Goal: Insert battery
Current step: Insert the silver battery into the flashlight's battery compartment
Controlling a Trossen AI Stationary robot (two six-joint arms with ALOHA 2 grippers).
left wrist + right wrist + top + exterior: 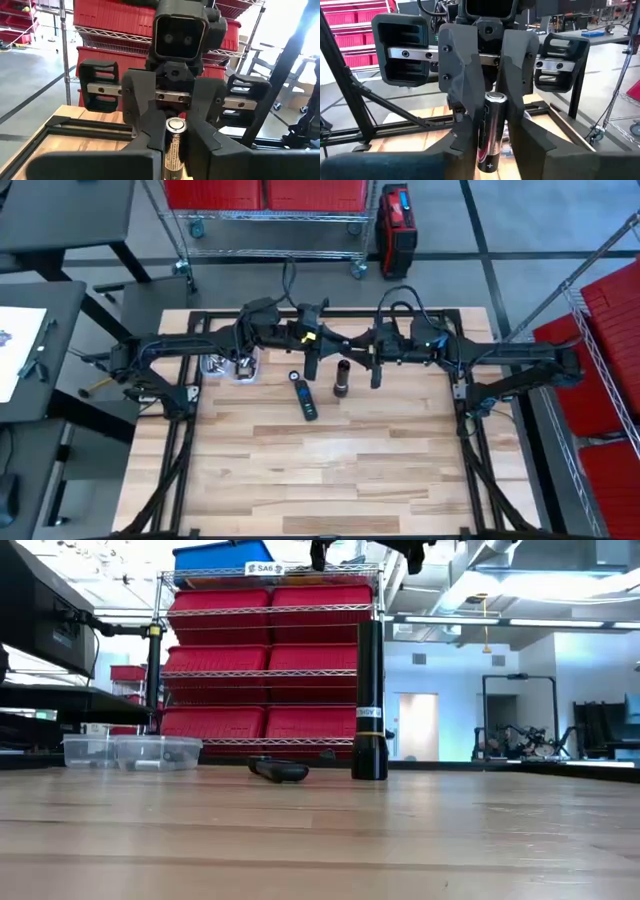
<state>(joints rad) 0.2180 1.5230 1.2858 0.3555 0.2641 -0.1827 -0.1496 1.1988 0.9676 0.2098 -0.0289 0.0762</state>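
Note:
A silver-and-black battery [174, 145] stands upright in the air between my two grippers, which face each other over the far middle of the table. My left gripper [175, 152] and my right gripper [491, 145] are both shut on it. Its button end [175, 125] points down at the table, and the plus mark [490, 164] is on that end too. Just nearside of the grippers a black flashlight body [342, 378] stands upright on its base [369, 772]. My left gripper pinches the battery's sides [172, 157] between its two fingers, coming level from the table's left. The fingers lie across the battery, which is clear of the table. My right gripper pinches the sides, level from the table's right, fingers across the battery. The left arm's fingers [465, 100] flank the battery.
A dark remote control with blue on it [305, 400] lies on the table left of the flashlight body, a small round part [294, 376] just beyond it. Clear plastic tubs [230, 365] sit at the far left. The table's near half is bare wood [330, 480].

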